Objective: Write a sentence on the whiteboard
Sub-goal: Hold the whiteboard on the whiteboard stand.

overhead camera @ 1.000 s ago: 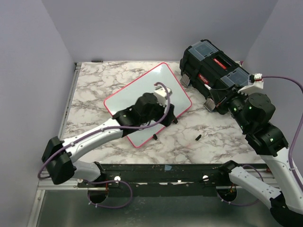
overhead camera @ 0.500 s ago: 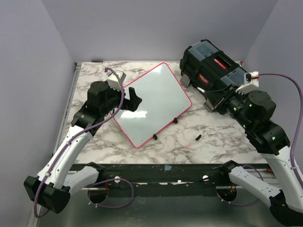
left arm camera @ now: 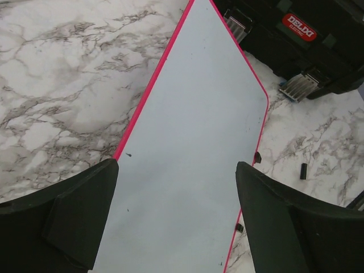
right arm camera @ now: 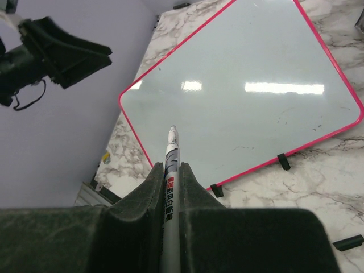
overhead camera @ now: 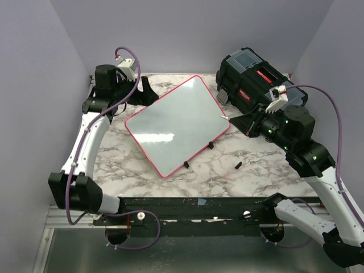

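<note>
Marbled bench (overhead camera: 256,170): left arm (overhead camera: 91,131) has withdrawn far-left off the blank whiteboard (overhead camera: 176,122), jaws apart. Right arm (overhead camera: 296,128), jaws clamped on a marker (right arm camera: 172,148), nears its right edge, so writing can start.

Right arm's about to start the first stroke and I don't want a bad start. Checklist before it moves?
1. Grip: right gripper shut on marker: ok.
2. Cap off the marker tip: cannot tell.
3. Tip touching the whiteboard: not ok.
4. Surface of the whiteboard free of lettering: ok.
5. Path: left gripper open, off the writing area: ok.
6. Bracing: left gripper not holding the whiteboard: ok.
</note>
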`<state>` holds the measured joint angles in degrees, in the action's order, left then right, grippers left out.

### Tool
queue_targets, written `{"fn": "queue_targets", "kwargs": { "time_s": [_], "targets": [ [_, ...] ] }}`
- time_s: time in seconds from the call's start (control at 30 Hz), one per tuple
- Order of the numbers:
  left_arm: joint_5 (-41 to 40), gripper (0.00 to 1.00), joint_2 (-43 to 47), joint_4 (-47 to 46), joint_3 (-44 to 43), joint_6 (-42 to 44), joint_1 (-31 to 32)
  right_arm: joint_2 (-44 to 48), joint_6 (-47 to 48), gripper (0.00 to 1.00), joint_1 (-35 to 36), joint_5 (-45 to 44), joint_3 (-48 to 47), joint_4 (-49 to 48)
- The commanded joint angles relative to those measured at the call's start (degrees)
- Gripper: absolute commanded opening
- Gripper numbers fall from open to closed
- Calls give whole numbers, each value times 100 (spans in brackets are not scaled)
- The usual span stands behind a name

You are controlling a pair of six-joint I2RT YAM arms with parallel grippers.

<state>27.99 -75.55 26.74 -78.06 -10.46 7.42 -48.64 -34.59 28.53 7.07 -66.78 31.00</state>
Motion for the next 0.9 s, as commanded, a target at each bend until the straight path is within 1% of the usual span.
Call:
{"fn": "queue_targets", "kwargs": {
  "time_s": [0.0,0.17,0.23,0.43,0.63,0.77,0.83,0.87],
  "targets": [
    [1160,82,-856,345,-571,44,-323,12,246,1,21,604,234,-402],
    [1200,80,-1461,501,-959,70,-445,39,317,1,21,846,375,-486],
    [1205,79,-1603,473,-928,96,-448,39,351,1,16,861,394,-490],
    [1254,82,-1795,327,-797,112,-448,-10,455,1,19,959,403,-481],
    [1617,83,-2024,398,-890,189,-456,-107,531,1,21,1094,424,-529],
    [1936,72,-2236,488,-992,219,-455,-156,526,1,21,1164,463,-585],
    [1939,70,-2310,513,-1022,227,-460,-194,531,1,20,1208,456,-596],
    [1816,70,-2333,520,-1030,228,-465,-213,530,1,21,1226,455,-596]
  ]
}}
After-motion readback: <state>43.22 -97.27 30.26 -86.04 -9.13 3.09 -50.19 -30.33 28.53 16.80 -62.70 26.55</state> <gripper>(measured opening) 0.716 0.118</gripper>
